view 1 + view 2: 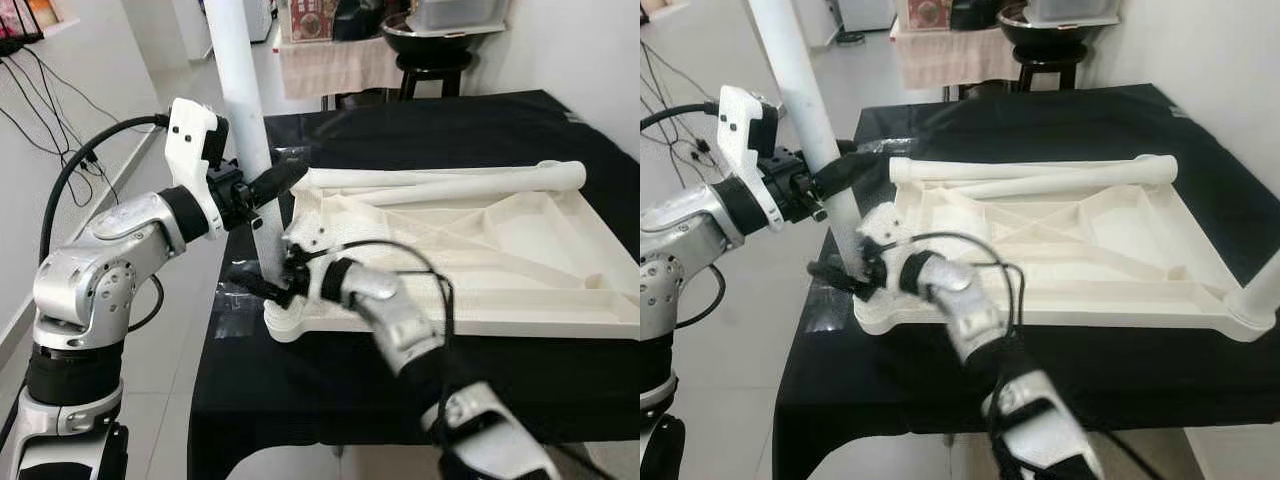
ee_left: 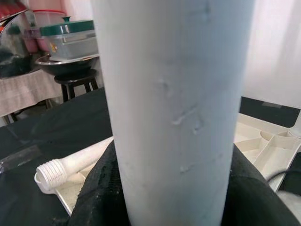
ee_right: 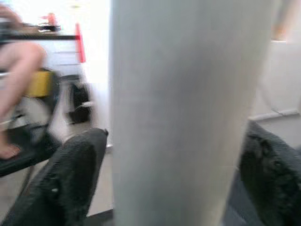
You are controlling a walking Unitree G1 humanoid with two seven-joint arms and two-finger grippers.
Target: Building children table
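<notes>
At the left, the left gripper (image 1: 268, 186) is closed around an upright white leg (image 1: 238, 110), its black fingers (image 2: 101, 188) pressed against both sides of the tube partway up. The leg stands at the near left corner of the upturned tabletop (image 1: 560, 310), which lies underside up on a black cloth (image 1: 300, 385). Lower on the same leg, just above that corner, the right gripper (image 1: 262, 288) is open around it, one finger (image 3: 61, 183) on each side. Further right, two loose legs (image 1: 470, 183) lie side by side along the tabletop's far edge; one shows a threaded end (image 2: 51, 170). Another leg (image 1: 1262, 290) stands at the near right corner.
</notes>
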